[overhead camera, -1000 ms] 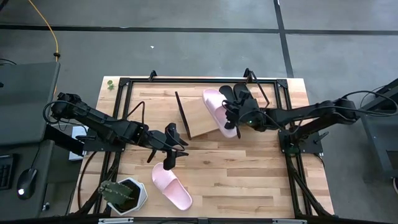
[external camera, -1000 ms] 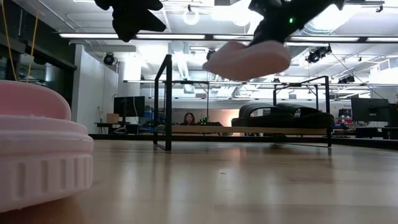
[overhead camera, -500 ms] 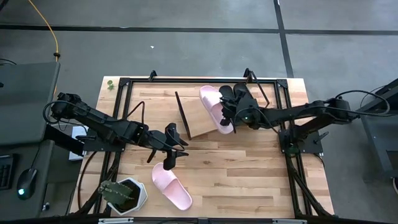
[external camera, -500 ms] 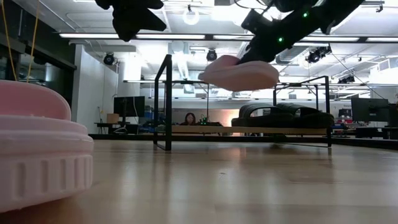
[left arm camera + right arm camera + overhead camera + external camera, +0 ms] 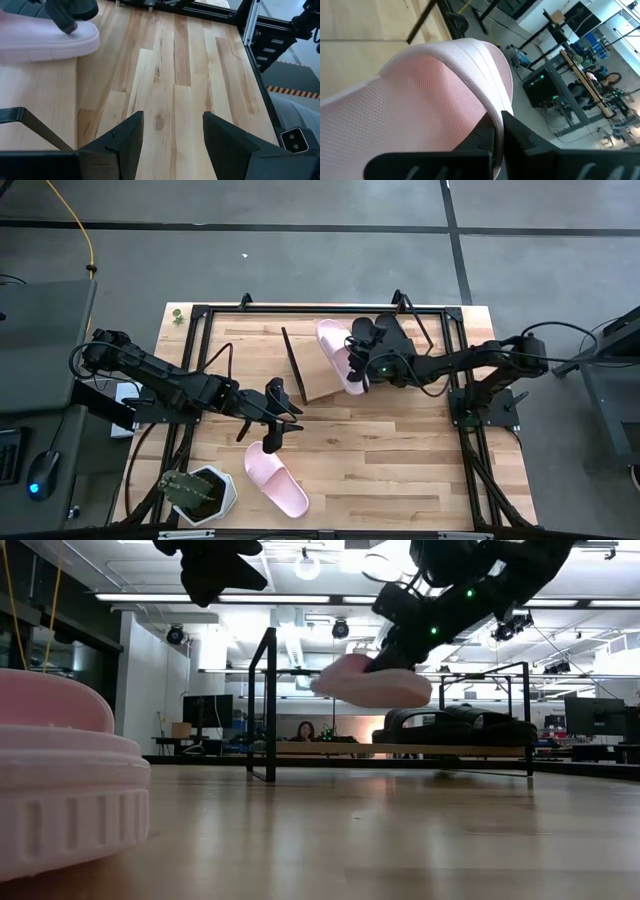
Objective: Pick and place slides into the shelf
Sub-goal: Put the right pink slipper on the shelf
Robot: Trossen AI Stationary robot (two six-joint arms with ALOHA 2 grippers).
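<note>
My right gripper [image 5: 357, 372] is clamped on a pale pink slide [image 5: 337, 352], carried in the air above the slanted shelf [image 5: 318, 370]. I should lower it level, sole flat on the board, before letting go. Its wide strap is textured, its sole thick. My left gripper [image 5: 274, 420] hangs spread and empty above the other pink slide [image 5: 276, 478], near the table's front.

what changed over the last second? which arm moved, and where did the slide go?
The right gripper, shut on a pink slide, carried it toward the table's left side and lower, over the shelf; it is not released yet. Unchanged: the left gripper, open, above the second pink slide lying on the table; black slides on the shelf; the plant pot.
</note>
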